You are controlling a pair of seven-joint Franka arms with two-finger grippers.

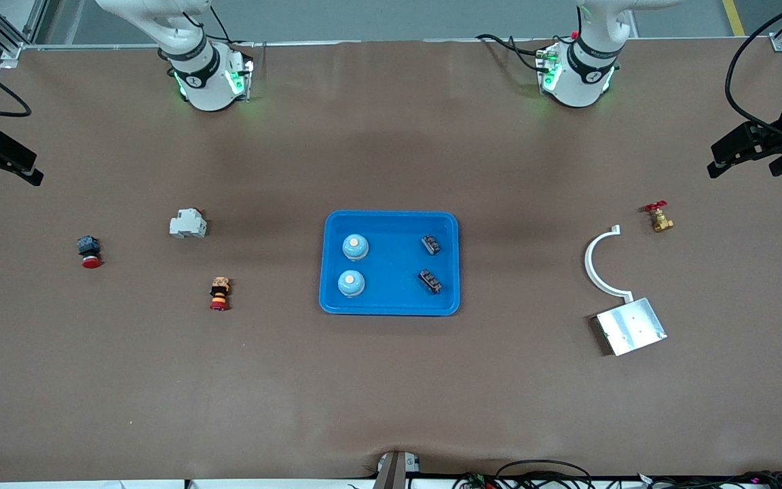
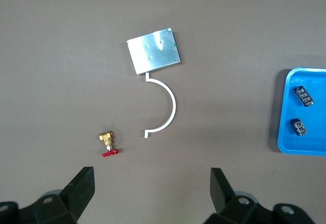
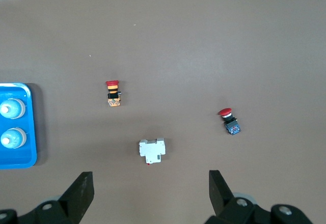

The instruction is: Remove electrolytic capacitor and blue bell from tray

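— Front view: what did you see?
— Both bells (image 1: pixel 355 246) and capacitors (image 1: pixel 430 244) sat in the tray (image 1: pixel 391 305); my left tool (image 2: pixel 151 186) and right tool (image 3: pixel 151 188) hung open, empty.
— Risk?
— Identical pairs; I might have nudged a neighbour.

The bright-blue tray (image 1: pixel 391 307) lies mid-table. In it stand 2 blue bells (image 1: pixel 355 247) toward the right arm's end. 2 dark capacitors (image 1: pixel 430 244) lie toward the left arm's end.
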